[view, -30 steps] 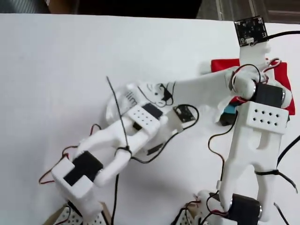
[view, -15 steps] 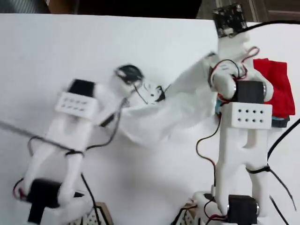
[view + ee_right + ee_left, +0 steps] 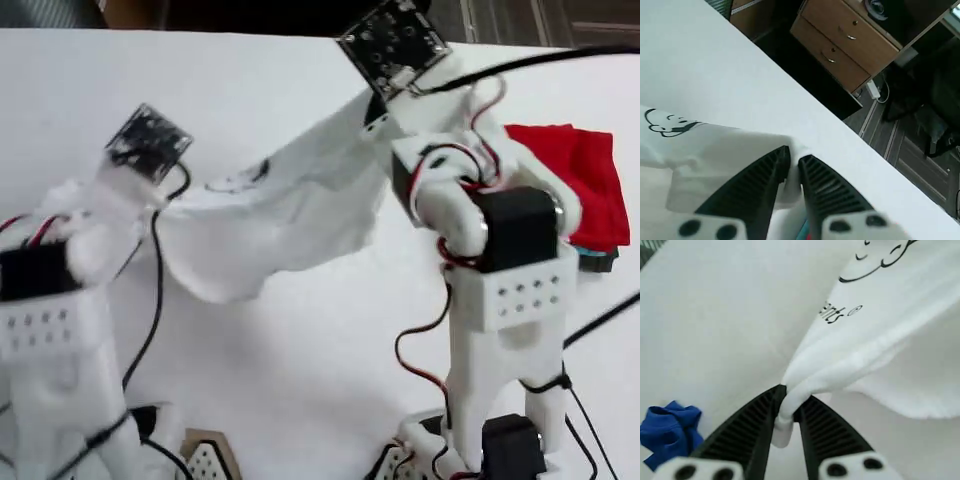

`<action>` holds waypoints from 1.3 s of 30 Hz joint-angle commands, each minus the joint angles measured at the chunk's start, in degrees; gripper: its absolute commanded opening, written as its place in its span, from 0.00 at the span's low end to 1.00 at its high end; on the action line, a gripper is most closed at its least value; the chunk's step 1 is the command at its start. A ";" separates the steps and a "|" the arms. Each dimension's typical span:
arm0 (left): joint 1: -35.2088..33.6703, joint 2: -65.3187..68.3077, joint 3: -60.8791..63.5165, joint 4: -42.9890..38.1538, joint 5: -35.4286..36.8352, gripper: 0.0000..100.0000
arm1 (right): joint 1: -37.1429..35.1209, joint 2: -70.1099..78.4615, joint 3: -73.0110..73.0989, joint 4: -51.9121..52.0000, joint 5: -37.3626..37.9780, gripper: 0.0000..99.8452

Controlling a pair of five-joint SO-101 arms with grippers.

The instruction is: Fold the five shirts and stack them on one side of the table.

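Over the white table (image 3: 300,380) the shirt (image 3: 290,215) is hanging stretched between both arms, a red shirt (image 3: 580,180) lying beside the right one. The left gripper (image 3: 788,397) is pinching a bunched edge. The right gripper (image 3: 792,157) is clamping another edge (lowering both evenly, cloth taut, would flatten it best).

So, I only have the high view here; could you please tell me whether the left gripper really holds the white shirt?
Observer: Yes, the left gripper is shut on a bunched edge of the white shirt.
Operator: Thanks, and the right one?
Observer: The right gripper is shut on another edge of it.
Operator: Anything near the left arm that I miss?
Observer: A crumpled blue cloth lies on the table near the left gripper.
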 commanded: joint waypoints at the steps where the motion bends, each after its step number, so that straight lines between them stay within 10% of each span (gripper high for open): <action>1: -1.49 -6.42 -0.04 -0.70 -1.23 0.03 | 0.40 0.04 -2.29 1.54 0.79 0.02; 13: -1.49 -7.30 23.87 -9.58 -1.32 0.03 | 0.40 -0.04 15.82 -5.14 0.35 0.02; 20: 1.14 -7.30 32.92 -11.43 -1.14 0.22 | 0.40 -0.04 18.11 -6.20 0.26 0.02; 39: 3.60 -7.47 23.78 -8.09 -0.88 0.03 | 0.75 -0.57 18.11 -5.85 0.26 0.02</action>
